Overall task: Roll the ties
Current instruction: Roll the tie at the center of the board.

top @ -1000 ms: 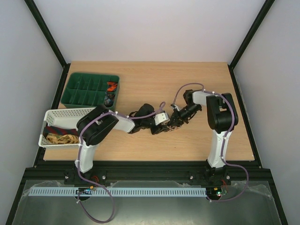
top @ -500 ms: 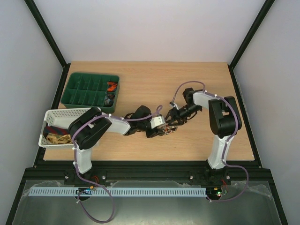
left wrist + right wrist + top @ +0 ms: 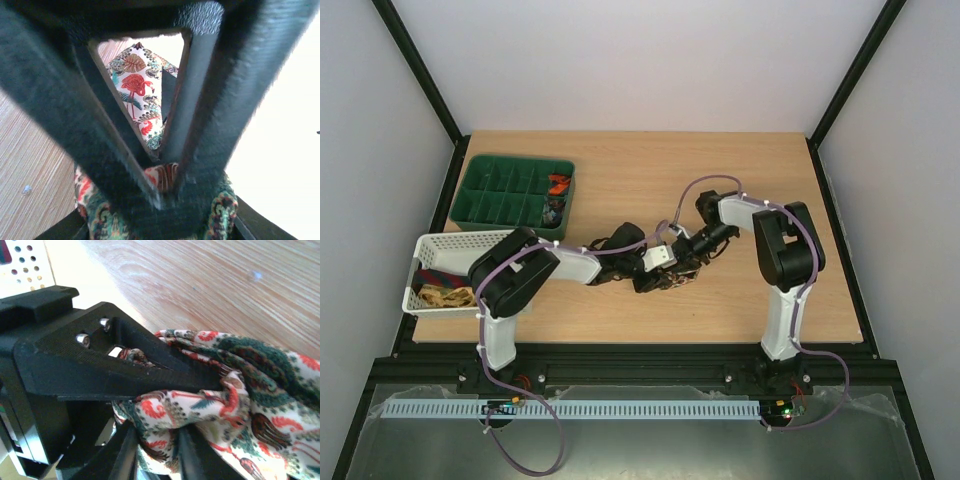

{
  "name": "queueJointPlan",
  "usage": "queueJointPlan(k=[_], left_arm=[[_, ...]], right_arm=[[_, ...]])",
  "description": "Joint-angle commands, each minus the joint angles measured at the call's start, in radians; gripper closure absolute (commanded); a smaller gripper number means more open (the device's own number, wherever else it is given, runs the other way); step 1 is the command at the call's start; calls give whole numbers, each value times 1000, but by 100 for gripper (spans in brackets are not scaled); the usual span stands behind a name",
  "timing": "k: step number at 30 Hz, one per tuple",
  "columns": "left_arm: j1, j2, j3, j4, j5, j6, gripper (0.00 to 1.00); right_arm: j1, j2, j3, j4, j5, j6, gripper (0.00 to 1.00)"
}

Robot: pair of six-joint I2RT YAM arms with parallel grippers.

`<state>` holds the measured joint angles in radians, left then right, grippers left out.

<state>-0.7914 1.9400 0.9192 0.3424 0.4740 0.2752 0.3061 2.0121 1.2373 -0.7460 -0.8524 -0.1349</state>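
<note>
A floral tie [image 3: 676,279], pale with red flamingos and green leaves, lies bunched at the table's middle between both grippers. My left gripper [image 3: 663,277] is shut on its rolled end; in the left wrist view the fingers [image 3: 200,125] pinch the coil's layers [image 3: 167,177], and loose tie [image 3: 134,82] runs away beyond them. My right gripper [image 3: 688,260] meets it from the right. In the right wrist view its fingers [image 3: 122,452] are shut on a fold of the tie [image 3: 235,390], right beside the left gripper's black body [image 3: 90,365].
A green compartment tray [image 3: 480,190] at the back left holds an orange-red coil [image 3: 558,184] and a dark coil [image 3: 552,212]. A white basket [image 3: 460,244] at the left edge holds a gold-patterned tie [image 3: 445,296] and a maroon one [image 3: 438,277]. Purple cables run along both arms.
My right gripper has moved left, closer against the left gripper. The left arm swung slightly left early on and has since held still. The tie stays gripped between them.
</note>
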Motion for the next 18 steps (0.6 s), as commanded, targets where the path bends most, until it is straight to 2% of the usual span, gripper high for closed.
queueJointPlan(k=[1,3,10,18], left_arm=[[7,45,7,-106,-27,-14,55],[14,44,20,-112,-12,-15,50],[35,-12,18,-22,20,-35,31],[9,9,45,67,25,-67,30]], right_arm=[[-4,79,21,-41,181,-28,90],[-14,95,23,-44,206,-37,98],[-62,92,-4,-36,292,-67,99],[-92,81,-25,-10,357,-57,99]])
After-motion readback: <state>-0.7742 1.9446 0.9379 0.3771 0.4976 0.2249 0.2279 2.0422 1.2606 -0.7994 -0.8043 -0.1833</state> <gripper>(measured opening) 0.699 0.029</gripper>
